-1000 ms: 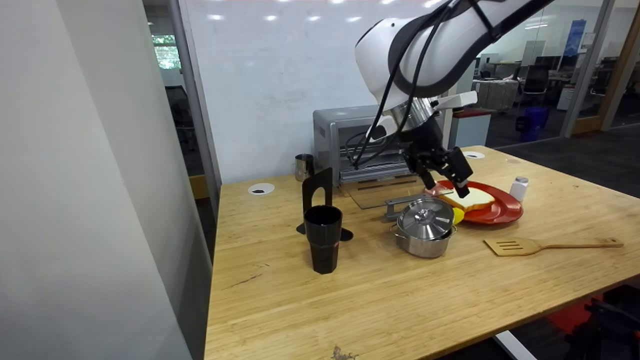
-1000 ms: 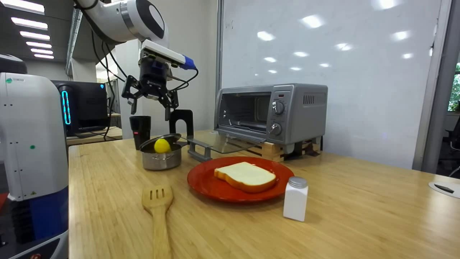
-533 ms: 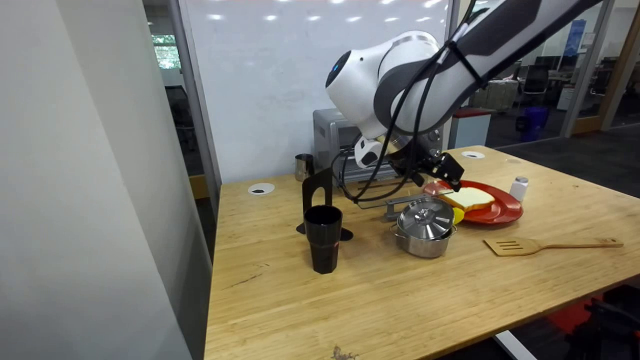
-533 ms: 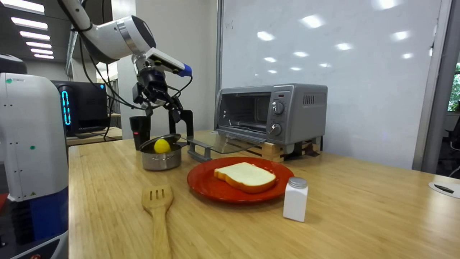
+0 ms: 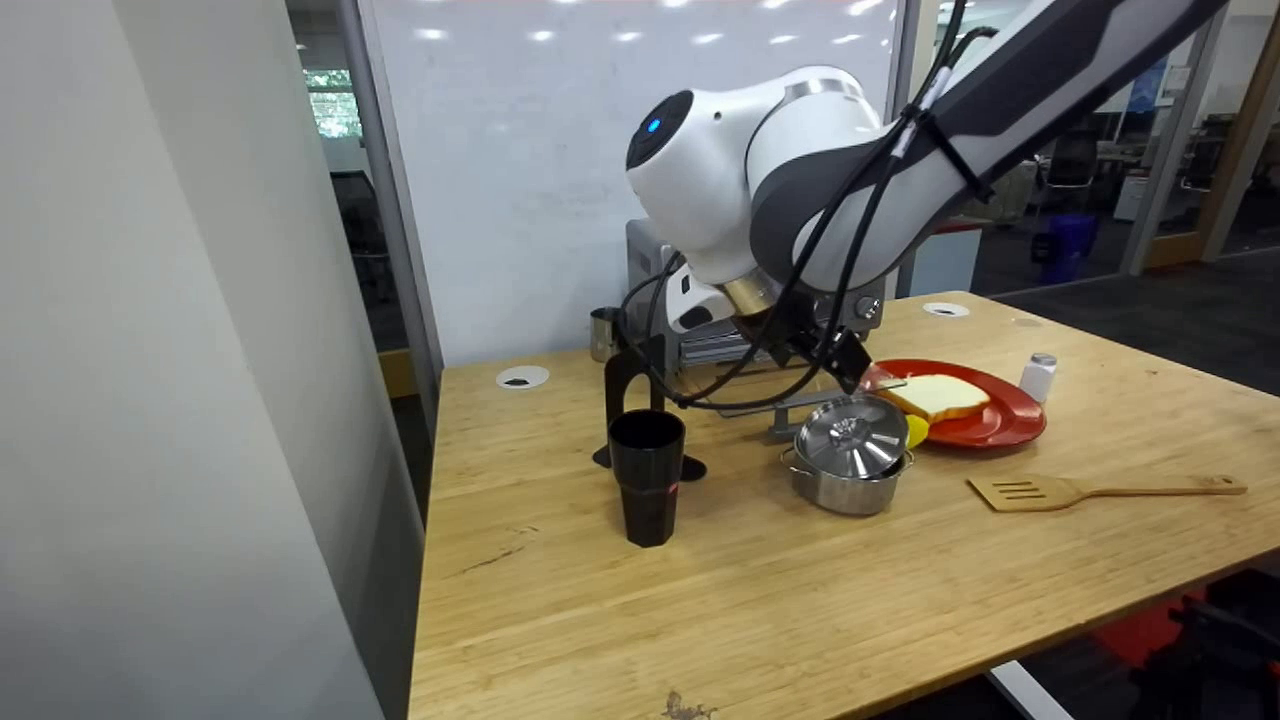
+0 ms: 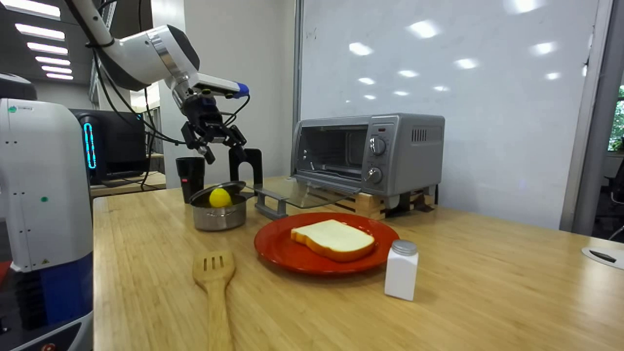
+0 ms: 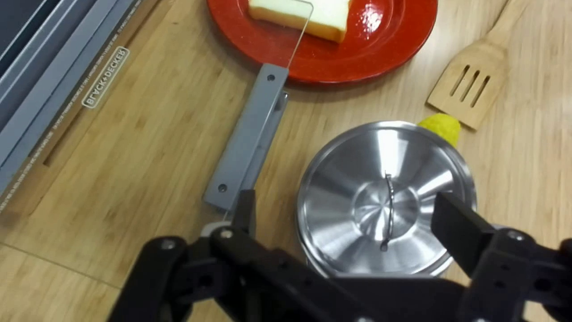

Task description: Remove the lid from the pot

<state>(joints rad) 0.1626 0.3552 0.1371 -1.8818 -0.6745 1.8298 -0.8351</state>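
From the wrist, the round, shiny silver metal lid [image 7: 373, 203] hides most of the shallow stainless-steel pot [image 6: 219, 220], and one finger of the black two-fingered gripper [image 7: 343, 209] blocks a bit of the lid's rim. Its jaws stand spread wide — above the lid and apart from it. In both exterior views the lid sits tilted on the pot; a yellow ball [image 6: 220, 198] shows at the raised side, but whether inside or on the rim I cannot tell. The wrist view leaves only a slice of that ball and crops the round red plate [image 7: 348, 60], its white bread [image 7: 326, 15] and the slotted wooden spatula [image 5: 1060, 492] — whole in an exterior view. The white arm [image 5: 815, 130] covers much of the grey metal toaster oven [image 6: 385, 158], plain to see in an exterior view.
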